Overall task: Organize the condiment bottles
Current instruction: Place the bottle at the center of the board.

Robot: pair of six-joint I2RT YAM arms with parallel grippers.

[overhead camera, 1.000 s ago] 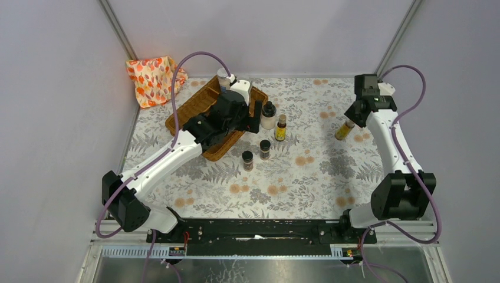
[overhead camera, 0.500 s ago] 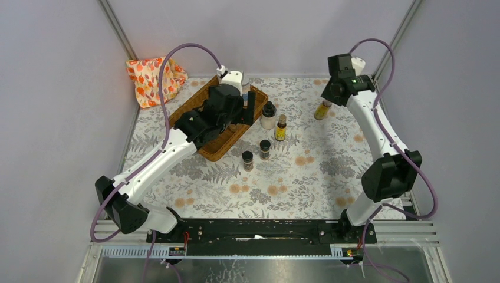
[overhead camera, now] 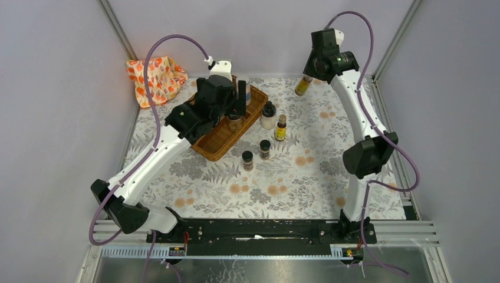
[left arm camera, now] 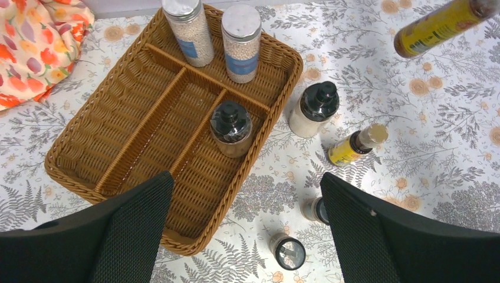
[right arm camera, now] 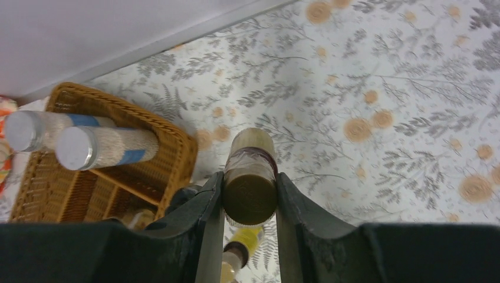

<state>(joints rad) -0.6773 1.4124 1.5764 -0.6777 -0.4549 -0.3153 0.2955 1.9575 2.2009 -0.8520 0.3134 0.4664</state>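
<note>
- Right gripper (right arm camera: pixel 250 203): clenched on a slim yellow-liquid bottle (right arm camera: pixel 249 177). I see the bottle tilted and lifted clear of the floral tabletop (overhead camera: pixel 318 177), over its far edge, to the right of the tray.
- Left gripper (left arm camera: pixel 245 175): released, fingers spread wide with nothing between them, hanging above the wicker divided tray (left arm camera: pixel 82 171).
- First silver-lidded jar (left arm camera: pixel 188 29) and second silver-lidded jar (left arm camera: pixel 242 42): both upright, side by side in the tray's far cross compartment.
- Short black-capped jar (left arm camera: pixel 231 127): upright in the long compartment nearest the loose bottles.
- White-filled black-capped bottle (left arm camera: pixel 312 109): on the tabletop, just beside the tray's rim.
- Standing yellow bottle (left arm camera: pixel 354 147): near the white-filled one.
- Two dark spice jars (overhead camera: pixel 265 149), (overhead camera: pixel 247 160): close together, nearer me.
- Orange-patterned cloth (overhead camera: pixel 154 79): far left corner.
</note>
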